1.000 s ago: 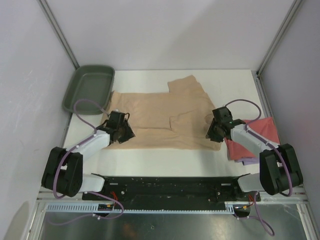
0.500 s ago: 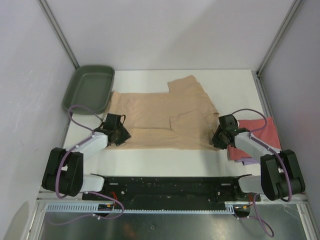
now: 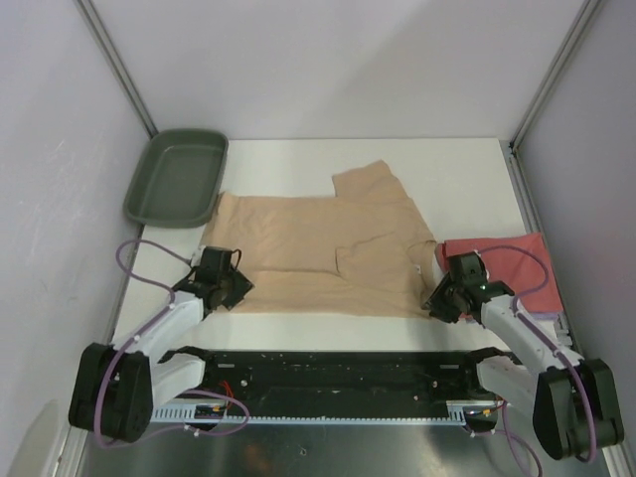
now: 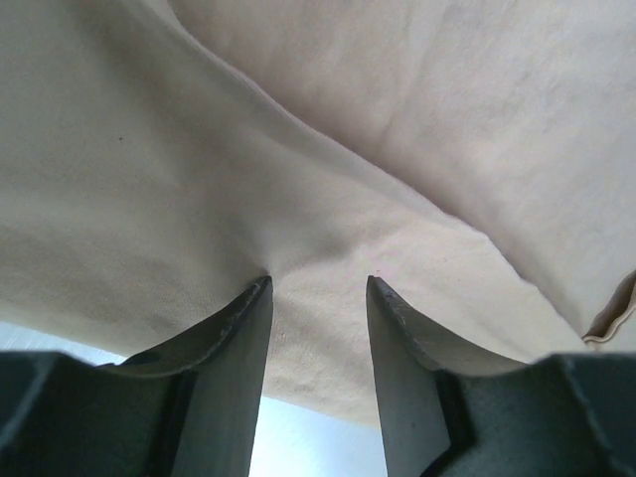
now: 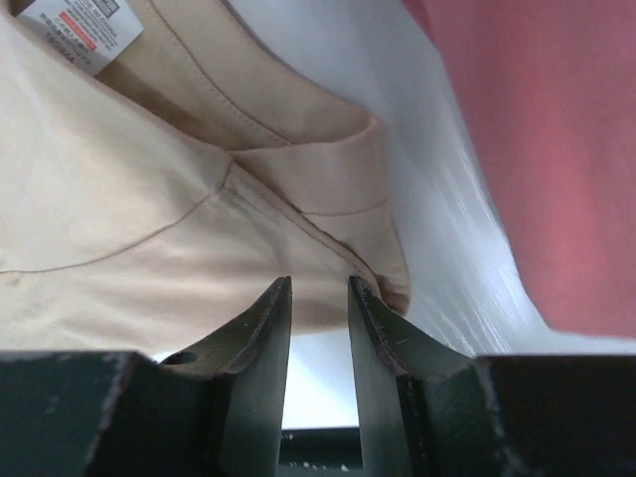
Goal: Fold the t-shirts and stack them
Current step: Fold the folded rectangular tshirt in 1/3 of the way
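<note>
Top external, white table [image 3: 462,184], grey walls [image 3: 348,60], tan t-shirt [image 3: 308,234]

Tray [image 3: 177,179] far left, spread t-shirt [image 3: 328,248] centre, folded t-shirt [image 3: 512,273] right

Soft, even light fills the overhead view, shadows faint. In both wrist views the near fingers [image 4: 237,343] look dark, slightly blurred.

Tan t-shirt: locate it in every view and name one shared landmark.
Top external: tan t-shirt spread flat across mid-table.
Left wrist: fills nearly the whole frame.
Right wrist: left half, care label top-left.
Shared landmark: white table beside its near edge.
</note>
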You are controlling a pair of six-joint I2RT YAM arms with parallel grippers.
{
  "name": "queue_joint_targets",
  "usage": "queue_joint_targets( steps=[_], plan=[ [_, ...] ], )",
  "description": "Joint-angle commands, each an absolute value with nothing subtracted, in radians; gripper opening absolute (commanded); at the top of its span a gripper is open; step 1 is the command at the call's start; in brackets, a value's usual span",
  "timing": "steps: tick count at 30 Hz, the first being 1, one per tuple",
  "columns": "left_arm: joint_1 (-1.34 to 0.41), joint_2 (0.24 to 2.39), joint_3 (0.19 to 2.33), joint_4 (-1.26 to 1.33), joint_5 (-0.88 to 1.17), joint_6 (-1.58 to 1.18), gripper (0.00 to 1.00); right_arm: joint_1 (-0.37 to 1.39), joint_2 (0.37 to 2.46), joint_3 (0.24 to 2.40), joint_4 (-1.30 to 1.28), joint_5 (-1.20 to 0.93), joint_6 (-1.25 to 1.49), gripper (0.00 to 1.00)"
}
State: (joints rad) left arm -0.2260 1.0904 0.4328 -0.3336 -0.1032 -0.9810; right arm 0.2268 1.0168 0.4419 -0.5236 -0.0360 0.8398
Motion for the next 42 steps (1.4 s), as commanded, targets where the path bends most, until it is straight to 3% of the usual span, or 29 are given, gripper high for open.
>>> queue_joint_targets(
  steps=[1, 7, 14, 24, 42],
  plan=[
    [-0.218, 0.995, 0.382, -0.511, -0.145, -1.003, 0.49, 0.222, 0.923, 0.438, -0.690, -0.051, 0.885, 0.34],
    [-0.216, 0.901, 0.503, -0.557, -0.223, -0.915, 0.50, 0.253, 0.863, 0.550, -0.692, -0.032, 0.852, 0.35],
    [-0.149, 1.083, 0.677, -0.558, -0.364, -0.848, 0.49, 0.413, 1.095, 0.704, -0.535, 0.039, 0.837, 0.35],
    [-0.078, 1.350, 0.798, -0.553, -0.508, -0.840, 0.47, 0.436, 1.292, 0.710, -0.399, 0.031, 0.787, 0.34],
    [-0.034, 1.581, 0.861, -0.408, -0.436, -0.787, 0.49, 0.375, 1.331, 0.594, -0.356, 0.082, 0.770, 0.34]
  ],
)
